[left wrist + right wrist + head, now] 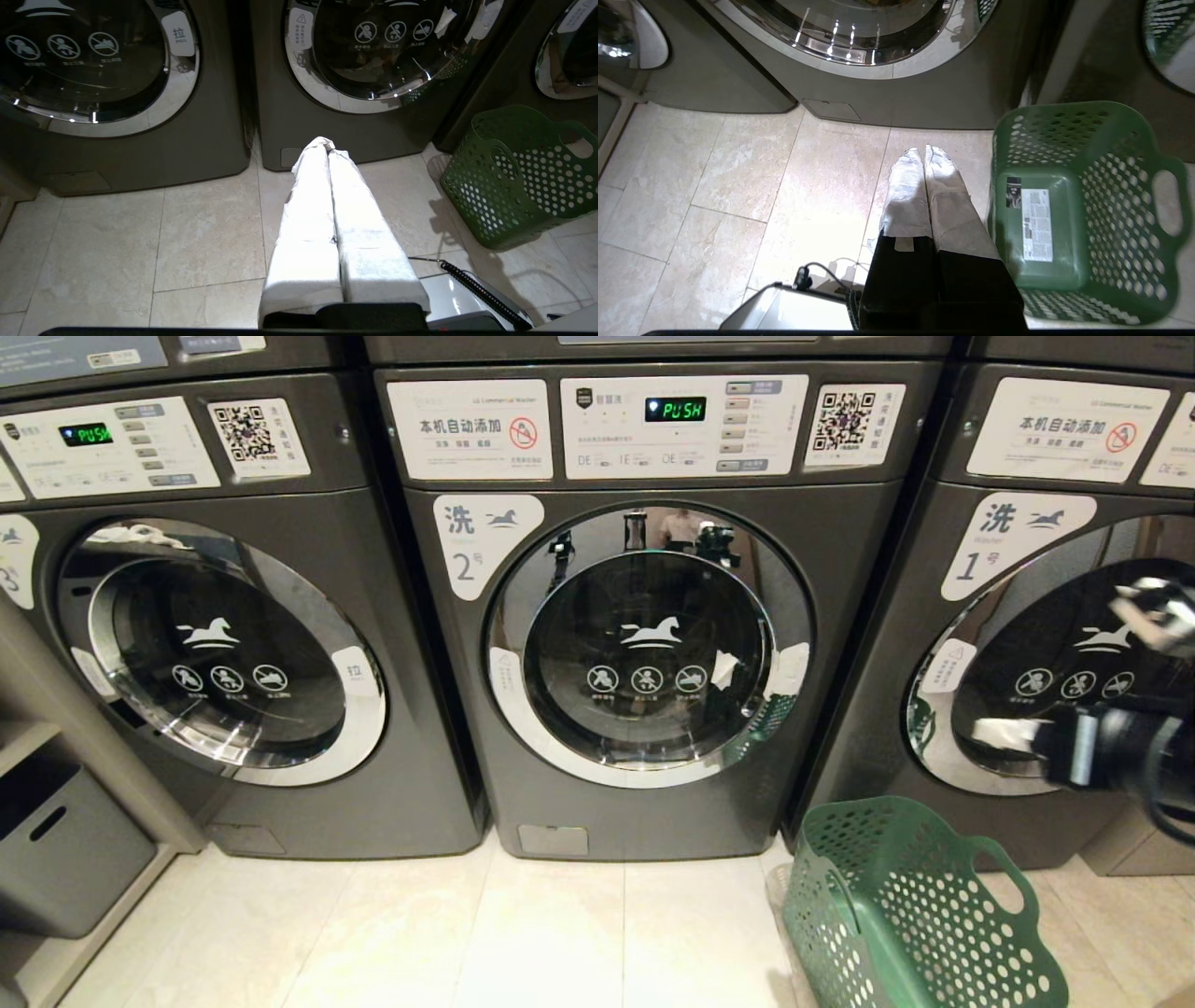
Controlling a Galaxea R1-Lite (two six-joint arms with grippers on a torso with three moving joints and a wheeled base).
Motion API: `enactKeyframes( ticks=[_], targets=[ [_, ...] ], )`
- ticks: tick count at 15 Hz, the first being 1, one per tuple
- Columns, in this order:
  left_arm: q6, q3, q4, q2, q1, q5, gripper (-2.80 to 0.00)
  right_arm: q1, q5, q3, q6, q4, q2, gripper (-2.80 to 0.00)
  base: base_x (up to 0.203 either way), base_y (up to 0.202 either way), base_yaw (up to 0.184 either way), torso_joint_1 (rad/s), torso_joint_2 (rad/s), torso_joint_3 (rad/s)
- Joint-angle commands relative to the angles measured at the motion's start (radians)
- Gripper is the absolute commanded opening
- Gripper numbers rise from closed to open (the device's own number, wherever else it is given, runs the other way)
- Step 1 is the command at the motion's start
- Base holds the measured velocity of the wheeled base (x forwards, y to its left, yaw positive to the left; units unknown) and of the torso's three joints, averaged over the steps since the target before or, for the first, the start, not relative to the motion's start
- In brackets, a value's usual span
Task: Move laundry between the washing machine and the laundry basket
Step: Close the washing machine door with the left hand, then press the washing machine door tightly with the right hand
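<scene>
Both jaws were pressed together, holding nothing: left gripper [327, 145] and right gripper [924, 154] hung over the floor tiles [560, 933]. Washing machine [644, 644] stood centre, door closed. Laundry basket [920, 905] sat near right, no garments inside.

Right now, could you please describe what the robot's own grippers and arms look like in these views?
The left gripper has two long tapering fingers wrapped in white material, on a black base, with a coiled black cable beside it. The right gripper has the same shape, wrapped in greyish-white over black finger bodies. In the head view, the right arm appears black with a silvery band.
</scene>
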State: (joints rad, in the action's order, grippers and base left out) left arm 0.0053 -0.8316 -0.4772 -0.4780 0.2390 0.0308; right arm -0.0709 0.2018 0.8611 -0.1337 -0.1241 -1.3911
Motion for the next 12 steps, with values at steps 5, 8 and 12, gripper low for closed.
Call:
enactKeyframes(
  ticks=[5, 8, 12],
  targets=[
    [0.007, 0.04, -0.034, 0.191, -0.105, 0.087, -2.8, -0.115, -0.098, 0.448, -0.018, -0.525, -0.896, -2.8, 0.0, 0.0, 0.0, 0.0, 0.0, 0.0],
    [0.015, 0.051, -0.023, 0.191, -0.106, 0.163, -2.8, -0.125, -0.122, 0.516, 0.04, -0.642, -1.002, -2.8, 0.0, 0.0, 0.0, 0.0, 0.0, 0.0],
    [0.01, 0.073, -0.023, 0.191, -0.106, 0.158, -2.8, -0.107, -0.268, 0.643, 0.125, -0.684, -1.094, -2.8, 0.0, 0.0, 0.0, 0.0, 0.0, 0.0]
  ],
)
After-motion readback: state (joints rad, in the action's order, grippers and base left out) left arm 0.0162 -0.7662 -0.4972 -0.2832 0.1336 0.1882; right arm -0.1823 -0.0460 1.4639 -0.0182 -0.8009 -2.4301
